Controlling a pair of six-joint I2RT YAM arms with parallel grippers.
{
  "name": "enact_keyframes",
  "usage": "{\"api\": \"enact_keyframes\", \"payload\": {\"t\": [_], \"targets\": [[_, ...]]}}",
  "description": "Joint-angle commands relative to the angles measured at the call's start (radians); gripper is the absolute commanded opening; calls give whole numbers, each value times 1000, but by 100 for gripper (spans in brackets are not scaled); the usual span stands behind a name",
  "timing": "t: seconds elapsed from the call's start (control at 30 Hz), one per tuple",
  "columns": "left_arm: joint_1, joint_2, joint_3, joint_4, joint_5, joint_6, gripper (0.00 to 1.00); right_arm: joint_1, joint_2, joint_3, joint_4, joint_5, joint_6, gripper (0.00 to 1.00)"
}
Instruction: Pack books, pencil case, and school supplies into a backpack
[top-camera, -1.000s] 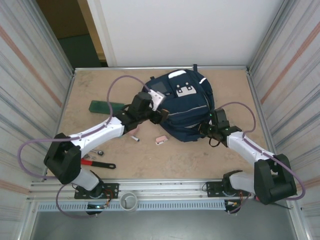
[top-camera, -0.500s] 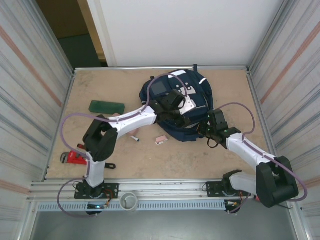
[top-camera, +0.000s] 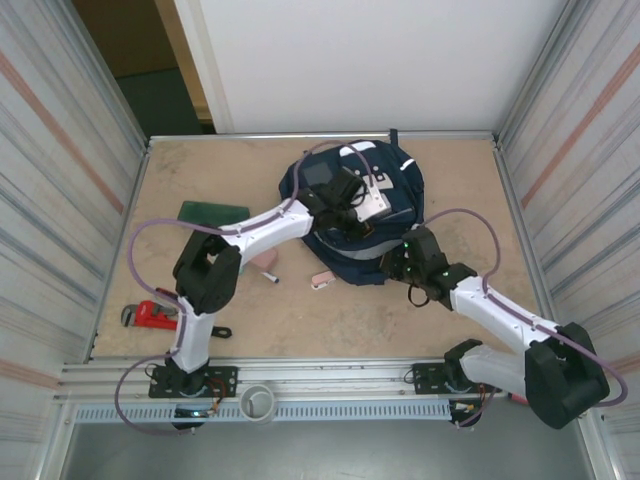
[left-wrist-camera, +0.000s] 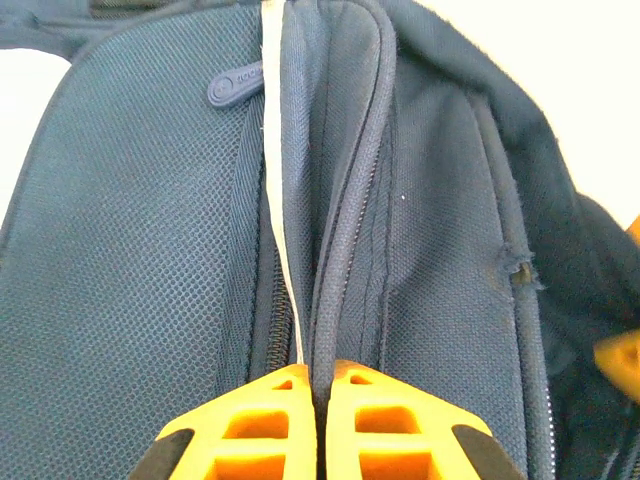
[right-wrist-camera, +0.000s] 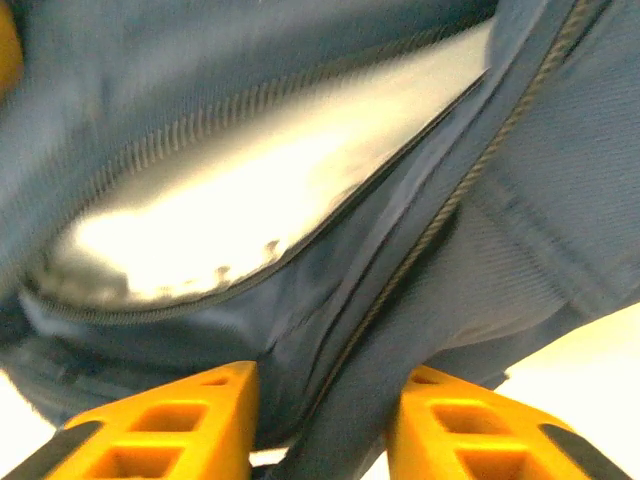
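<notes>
One backpack (top-camera: 405, 200), both arms at it.
Nearest lies one red pipe wrench (top-camera: 150, 313). One pink eraser (top-camera: 322, 280) and one white marker (top-camera: 271, 277) sit just beside the backpack. The right gripper (right-wrist-camera: 325, 420) stands parted astride its fabric, and the left gripper (left-wrist-camera: 318, 400) pinches a zip seam. One green book (top-camera: 212, 212) lies farther left.
</notes>
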Motion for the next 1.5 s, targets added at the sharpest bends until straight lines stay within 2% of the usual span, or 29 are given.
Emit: {"api": "enact_keyframes", "payload": {"t": [0.0, 0.1, 0.17, 0.23, 0.4, 0.47, 0.5, 0.53, 0.6, 0.73, 0.87, 1.0, 1.13, 1.2, 1.27, 1.3, 1.37, 1.47], "targets": [[76, -125, 30, 70, 241, 10, 0, 104, -29, 97, -82, 41, -110, 47], [151, -149, 28, 78, 382, -1, 0, 206, -45, 187, -188, 222, -245, 58], [196, -148, 43, 78, 468, -12, 0, 240, -48, 234, -211, 288, -331, 66], [232, -135, 69, 81, 556, -28, 0, 254, -36, 275, -216, 357, -418, 78], [271, -101, 123, 54, 641, -8, 0, 236, -18, 349, -153, 484, -645, 89], [283, -84, 150, 22, 657, 11, 0, 172, -13, 369, -118, 453, -702, 91], [289, -75, 164, 4, 664, 21, 0, 116, -9, 379, -109, 400, -725, 92], [296, -66, 176, -16, 669, 29, 0, 61, -4, 389, -104, 338, -749, 98], [307, -54, 192, -46, 676, 49, 0, -30, 7, 398, -80, 232, -814, 99], [318, -42, 198, -58, 687, 64, 0, -124, 31, 391, -2, 19, -990, 99], [319, -25, 219, -83, 689, 75, 0, -174, 116, 468, 1, -148, -1121, 100], [319, -10, 223, -101, 687, 82, 0, -170, 235, 574, -29, -183, -1210, 93], [318, 3, 228, -115, 681, 78, 0, -138, 321, 625, -15, -138, -1268, 85], [317, 4, 226, -115, 672, 69, 0, -130, 359, 652, -23, -150, -1262, 75], [317, -1, 224, -113, 650, 50, 1, -126, 393, 680, -28, -153, -1232, 57], [317, -9, 214, -106, 623, 28, 6, -122, 412, 698, -37, -146, -1209, 49], [317, -43, 165, -72, 544, -24, 23, -117, 448, 740, -75, -132, -1155, 34], [321, -150, 21, 15, 344, -125, 43, -114, 494, 809, -171, -105, -1049, 11]]}}
